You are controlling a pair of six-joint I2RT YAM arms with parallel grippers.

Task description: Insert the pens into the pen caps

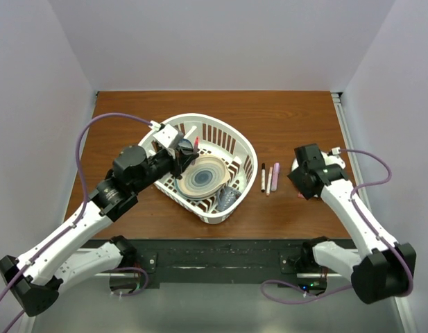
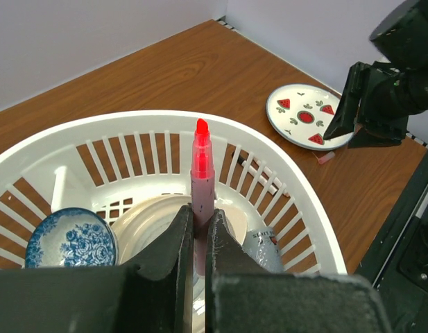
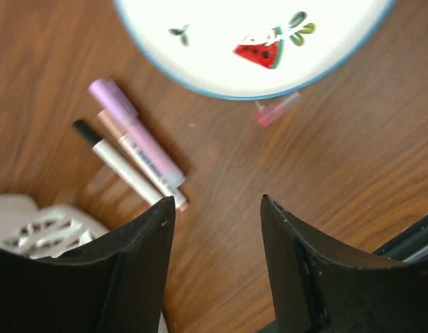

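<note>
- Nearest the arms' bases, the right gripper (image 3: 217,208) hangs over the wooden table (image 3: 338,173), its jaws apart and nothing between them.
- Just past its fingertips, a translucent red cap (image 3: 276,109) lies on its side at the rim of the watermelon plate (image 3: 200,59). Its long axis slants along that rim, and the view is too blurred to tell which end is the open mouth.
- The cap looks very light, hard and round, so it is likely to roll or skid when touched. A pinch across its middle, leaving the mouth free, seems the safest hold.
- Between the plate and the basket, three capped pens (image 3: 134,150) lie side by side and parallel. In the top view their caps point toward the far side of the table.
- Farther out, the left gripper (image 2: 200,225) is clamped tight on the lower barrel of a red pen (image 2: 201,166), held above the inside of the white basket (image 2: 116,123) near a blue-patterned saucer (image 2: 71,239).
- The pen's long axis runs across the fingers, roughly upright. Its bare red nib points up, and much of the barrel stands clear.
- The pen looks light and stiff, with a smooth plastic barrel that could slide back or pivot in the pinch when pressed into a cap. The low grip leaves the nib end free to enter.
</note>
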